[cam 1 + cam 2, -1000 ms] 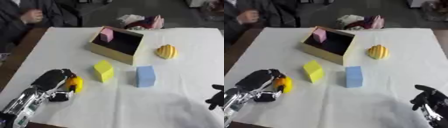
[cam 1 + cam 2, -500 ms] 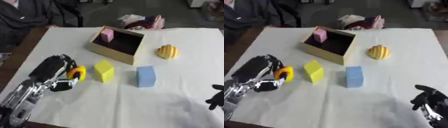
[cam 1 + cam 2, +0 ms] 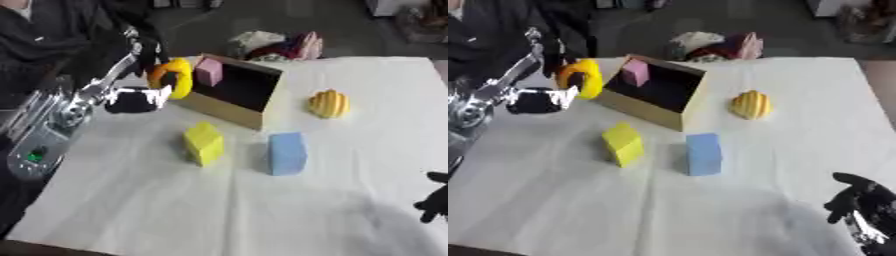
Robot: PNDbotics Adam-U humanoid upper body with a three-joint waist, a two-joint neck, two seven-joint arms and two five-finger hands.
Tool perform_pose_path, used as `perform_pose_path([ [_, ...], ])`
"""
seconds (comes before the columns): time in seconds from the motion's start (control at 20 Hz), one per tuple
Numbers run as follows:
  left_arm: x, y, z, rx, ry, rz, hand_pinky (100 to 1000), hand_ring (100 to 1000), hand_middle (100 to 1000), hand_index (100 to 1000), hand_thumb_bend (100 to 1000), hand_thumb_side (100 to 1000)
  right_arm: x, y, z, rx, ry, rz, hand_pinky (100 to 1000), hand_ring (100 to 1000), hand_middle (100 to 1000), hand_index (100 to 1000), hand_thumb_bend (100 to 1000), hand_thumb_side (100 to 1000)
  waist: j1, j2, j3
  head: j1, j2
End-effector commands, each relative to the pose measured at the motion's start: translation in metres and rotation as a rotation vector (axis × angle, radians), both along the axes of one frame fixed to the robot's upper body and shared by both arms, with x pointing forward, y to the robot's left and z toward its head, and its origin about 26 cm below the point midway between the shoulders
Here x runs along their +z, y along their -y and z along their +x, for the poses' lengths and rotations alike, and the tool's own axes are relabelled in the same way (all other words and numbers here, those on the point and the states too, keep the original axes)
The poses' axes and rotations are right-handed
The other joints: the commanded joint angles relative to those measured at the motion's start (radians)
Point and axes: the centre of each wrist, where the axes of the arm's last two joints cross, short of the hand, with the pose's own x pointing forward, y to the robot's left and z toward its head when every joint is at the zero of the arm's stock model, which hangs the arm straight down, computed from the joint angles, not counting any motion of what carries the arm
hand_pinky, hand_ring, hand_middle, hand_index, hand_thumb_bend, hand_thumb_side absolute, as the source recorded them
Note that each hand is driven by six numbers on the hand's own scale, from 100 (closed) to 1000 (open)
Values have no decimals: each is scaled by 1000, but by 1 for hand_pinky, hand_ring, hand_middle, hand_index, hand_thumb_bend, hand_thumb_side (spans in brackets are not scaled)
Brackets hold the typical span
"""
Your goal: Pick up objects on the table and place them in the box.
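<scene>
My left hand (image 3: 136, 97) is raised beside the box's left end, shut on a yellow-orange ring-shaped object (image 3: 172, 76). The tan box (image 3: 234, 106) has a dark inside and holds a pink block (image 3: 208, 71) at its far left corner. On the white cloth lie a yellow block (image 3: 204, 143), a blue block (image 3: 287, 153) and a yellow ribbed round object (image 3: 329, 103). My right hand (image 3: 861, 206) rests at the lower right edge, fingers relaxed, holding nothing.
A heap of pink, red and white things (image 3: 278, 46) lies beyond the table's far edge. A person in dark clothes (image 3: 52, 40) sits at the far left. White cloth (image 3: 262, 210) stretches bare in front of the blocks.
My left hand has lifted the yellow-orange object off the cloth at the lower left and carried it up and forward to the box's left end. The right hand has stayed put.
</scene>
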Motion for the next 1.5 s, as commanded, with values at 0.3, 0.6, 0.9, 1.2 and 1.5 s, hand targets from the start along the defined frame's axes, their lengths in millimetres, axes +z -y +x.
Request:
perform_pose_path([
  [0.3,-13,-23,74,101,-64,-60,599,369,365,560,100,244,3,-2,0,27,7,-8,682,459,500,827,100,436,-10,-12,-20,26,-3],
  [0.6,-29,-21,100,104,-86,-50,611,385,381,575,100,245,4,-5,1,40,10,3,682,459,500,827,100,440,-16,-7,-35,37,-10],
  [0.9,-32,-11,105,80,-91,-25,639,422,421,612,100,246,4,-6,2,46,10,4,682,459,500,827,100,440,-15,-7,-39,41,-9],
  [1.2,-34,-9,104,83,-156,57,780,702,708,846,100,265,4,-6,2,46,11,4,682,459,501,827,100,438,-14,-7,-40,40,-9],
  [1.5,-19,-11,95,47,-191,97,851,796,819,906,100,255,4,-5,2,41,11,2,683,459,501,827,100,437,-12,-7,-37,34,-8],
])
